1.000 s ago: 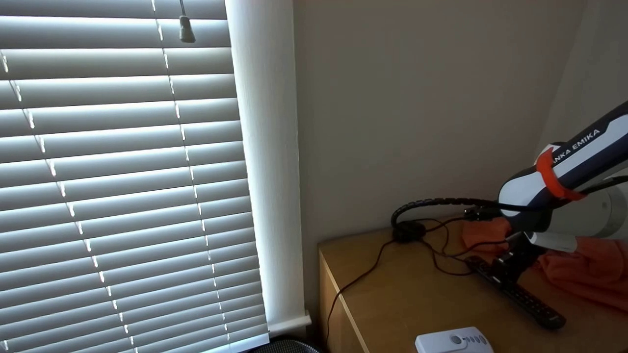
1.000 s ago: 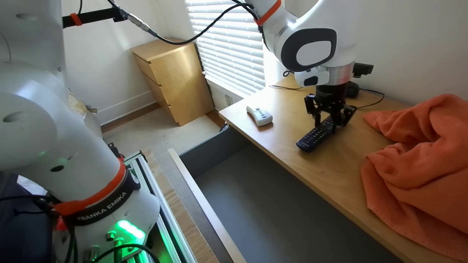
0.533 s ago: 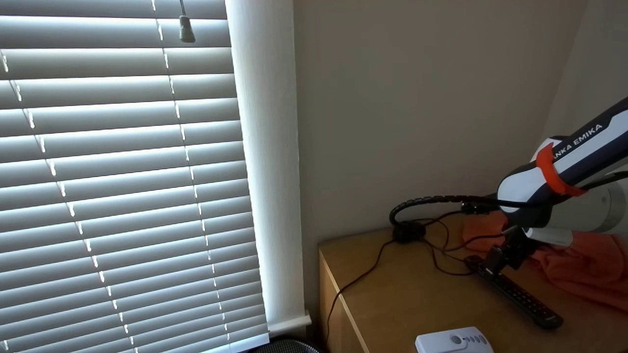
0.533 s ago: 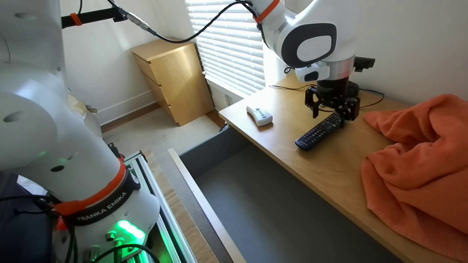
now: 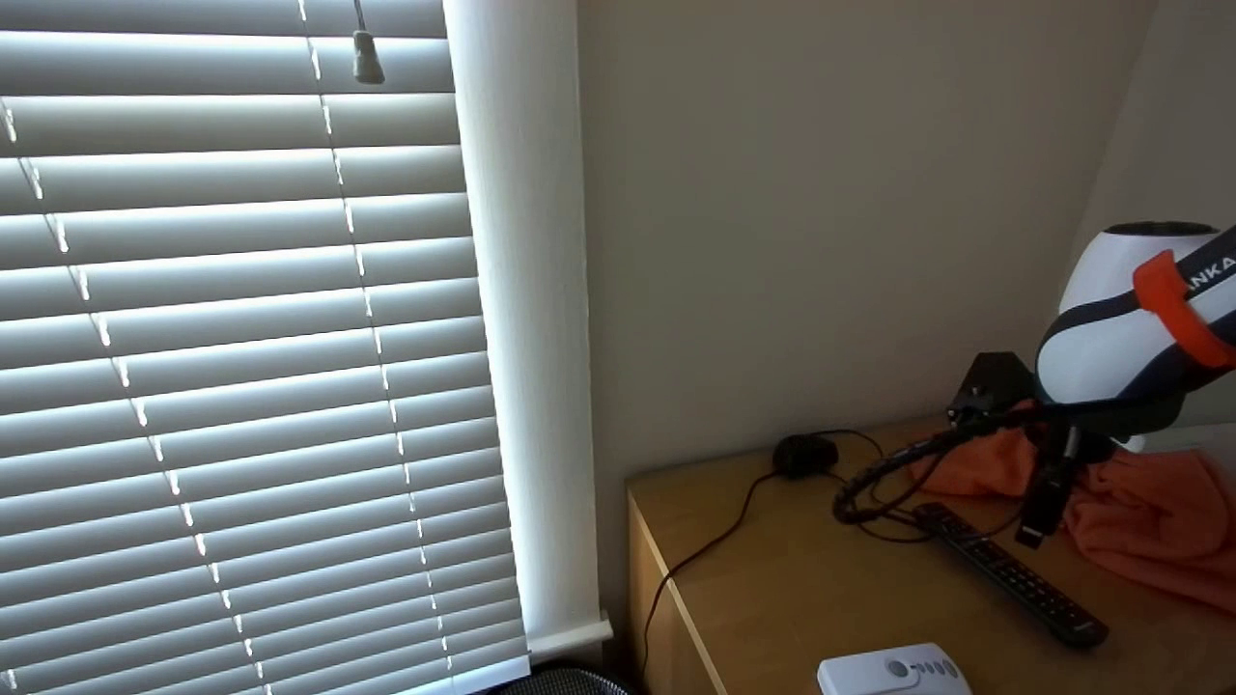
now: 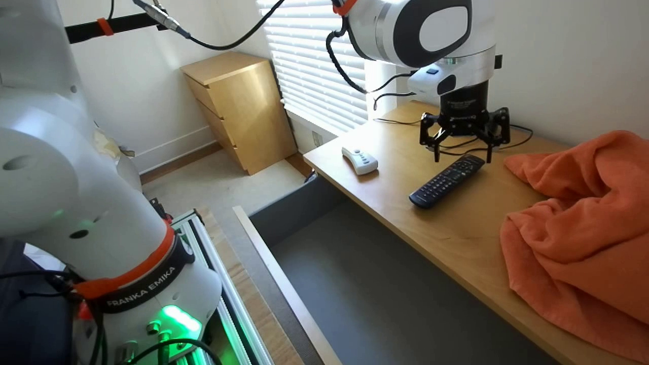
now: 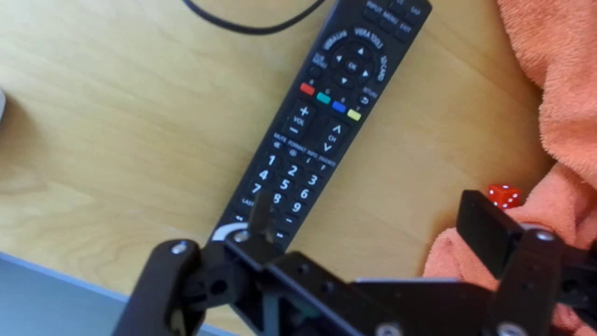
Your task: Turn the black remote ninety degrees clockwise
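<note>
The black remote [image 6: 447, 181] is lying flat and slantwise on the wooden tabletop [image 6: 481, 228]. Along one of its long sides an orange cloth [image 6: 583, 233] is heaping up in folds, and between the remote and those folds a red die [image 7: 504, 196] is sitting right by the cloth's border. Off its opposite side, well apart, a white box [image 6: 360, 160] with grey buttons is resting. Beyond the remote's menu-key end a round black puck [image 5: 804, 456] is standing near the wall [image 5: 821, 241], and a thin cable [image 7: 254, 31] is curving close to that end.

The gripper [image 6: 463, 153] is hovering near the remote, its fingers [image 7: 487, 233] standing apart; in the wrist view one of them is covering part of the number-key end.

Compared with half a second ago, the gripper is riding higher and facing another way, and in an exterior view the ribbed hose [image 5: 927, 445] is drooping lower, toward the remote's menu-key end. The remote is keeping the same slant.

Past the number-key end the tabletop's edge is running near, with a grey open drawer [image 6: 365, 284] gaping below. Wider open wood is stretching from the remote toward the white box, a narrower strip toward the cloth.
</note>
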`<state>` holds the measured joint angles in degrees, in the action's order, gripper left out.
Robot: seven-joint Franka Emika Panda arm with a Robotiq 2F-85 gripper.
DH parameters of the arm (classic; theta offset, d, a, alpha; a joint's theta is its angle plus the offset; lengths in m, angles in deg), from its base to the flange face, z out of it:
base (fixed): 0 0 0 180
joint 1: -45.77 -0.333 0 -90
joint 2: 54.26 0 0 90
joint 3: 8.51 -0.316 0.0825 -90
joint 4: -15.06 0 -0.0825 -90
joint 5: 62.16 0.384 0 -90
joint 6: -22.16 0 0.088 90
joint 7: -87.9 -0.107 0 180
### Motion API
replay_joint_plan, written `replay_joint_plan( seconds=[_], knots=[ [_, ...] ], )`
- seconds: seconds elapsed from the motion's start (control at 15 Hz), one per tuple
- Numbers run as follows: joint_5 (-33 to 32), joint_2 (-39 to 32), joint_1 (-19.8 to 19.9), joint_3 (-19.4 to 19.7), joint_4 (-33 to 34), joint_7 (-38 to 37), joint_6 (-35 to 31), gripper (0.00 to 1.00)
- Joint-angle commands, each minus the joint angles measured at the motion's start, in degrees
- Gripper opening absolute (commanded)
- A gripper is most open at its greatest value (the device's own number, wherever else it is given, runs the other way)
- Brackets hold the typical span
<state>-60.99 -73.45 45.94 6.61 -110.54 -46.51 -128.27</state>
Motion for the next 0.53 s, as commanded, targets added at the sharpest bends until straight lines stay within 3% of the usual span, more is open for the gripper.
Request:
replay_joint_plan(
  seconds=[0.0, 0.47],
  knots=[
    [-4.9, 3.8, 1.1, -0.2, -3.7, 8.3, 2.0, 1.0],
    [-7.2, 5.6, 3.0, -1.0, -5.3, 29.8, 4.3, 1.0]
  ],
)
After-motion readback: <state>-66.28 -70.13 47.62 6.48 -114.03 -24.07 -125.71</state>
